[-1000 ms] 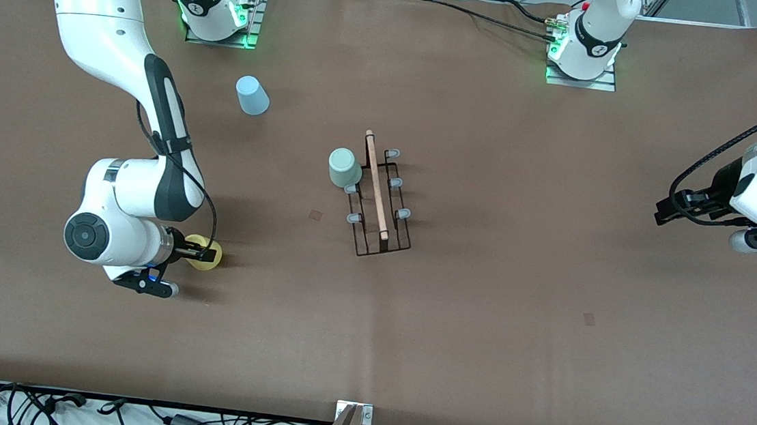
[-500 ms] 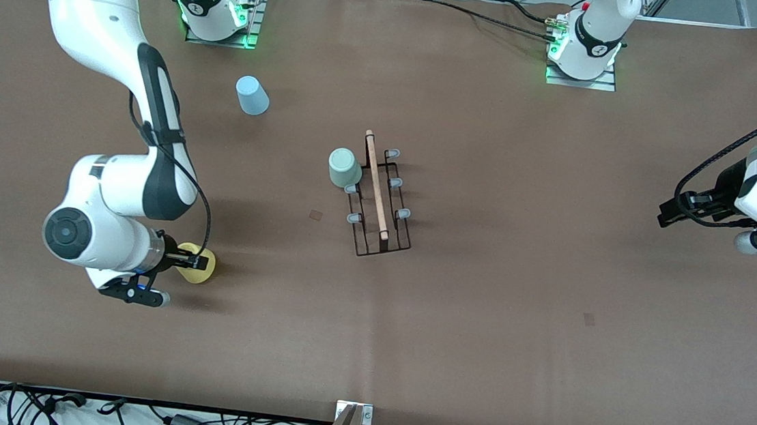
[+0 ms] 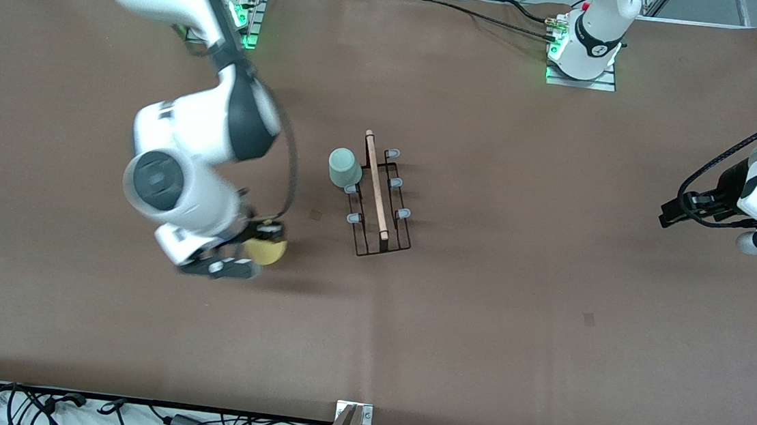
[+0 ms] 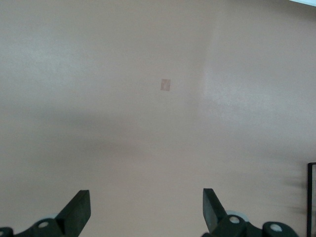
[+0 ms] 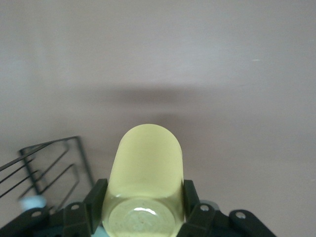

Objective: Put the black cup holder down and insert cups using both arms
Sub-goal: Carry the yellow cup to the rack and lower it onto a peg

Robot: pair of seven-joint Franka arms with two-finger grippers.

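The black cup holder (image 3: 379,202) stands mid-table, wooden rod on top, with a mint green cup (image 3: 344,167) upside down against one peg at its side toward the right arm's end. My right gripper (image 3: 265,235) is shut on the yellow cup (image 3: 265,250), holding it upside down above the table, a short way from the holder. In the right wrist view the fingers (image 5: 96,195) clamp the yellow cup (image 5: 147,163), with the holder's wires (image 5: 49,168) beside it. My left gripper (image 3: 667,216) waits over the left arm's end of the table, open (image 4: 145,210) and empty.
Small tape marks lie on the brown mat (image 3: 315,214) (image 3: 588,318). A metal bracket (image 3: 354,416) and loose cables (image 3: 195,422) run along the table's edge nearest the front camera.
My right gripper closed on the yellow cup, lifted it off the table and carried it toward the cup holder. The left arm barely shifted.
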